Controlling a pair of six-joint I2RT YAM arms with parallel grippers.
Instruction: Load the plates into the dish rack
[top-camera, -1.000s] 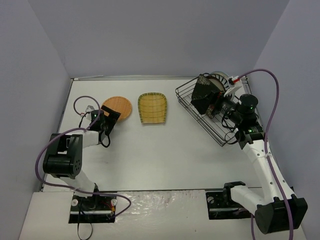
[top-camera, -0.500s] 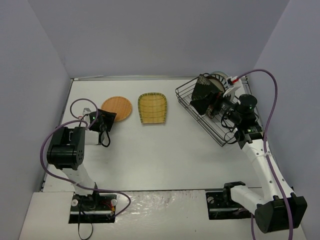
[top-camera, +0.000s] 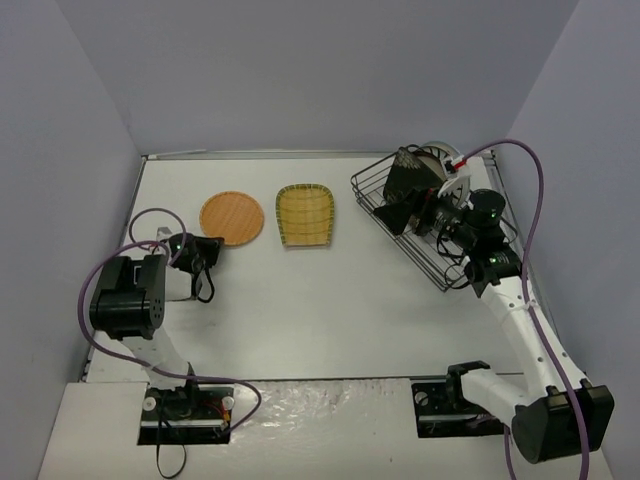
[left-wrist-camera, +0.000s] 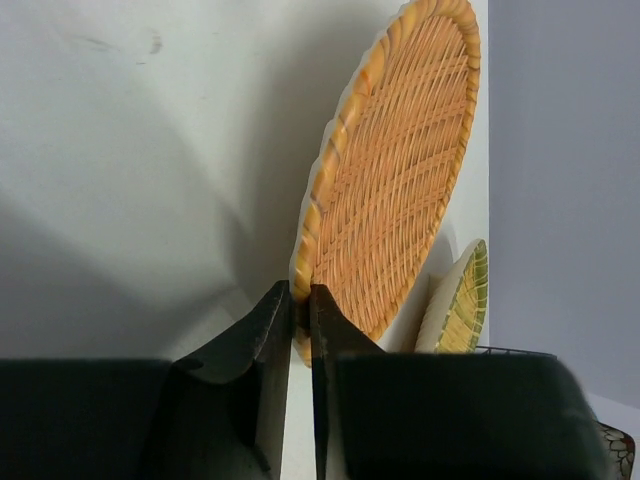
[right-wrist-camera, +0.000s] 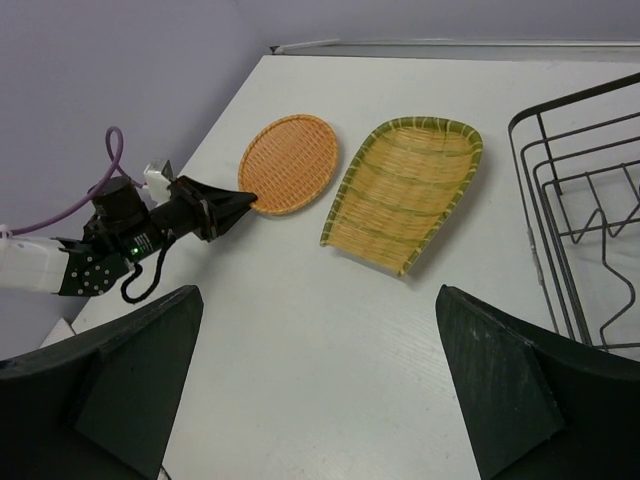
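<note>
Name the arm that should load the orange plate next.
Left. The left gripper is at the orange plate, jaws apparently pinching its rim; the right gripper hangs open by the dish rack, far off.

Dish rack (right-wrist-camera: 560, 104) — cut off right.

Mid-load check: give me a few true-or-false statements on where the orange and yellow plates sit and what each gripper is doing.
1. The orange plate lies flat on the table. True.
2. The yellow plate already stands in the dish rack. False: it lies on the table beside the orange plate.
3. The right gripper holds a plate. False: its jaws are wide open and empty.
4. The left gripper is closed on the orange plate's rim. True.
</note>
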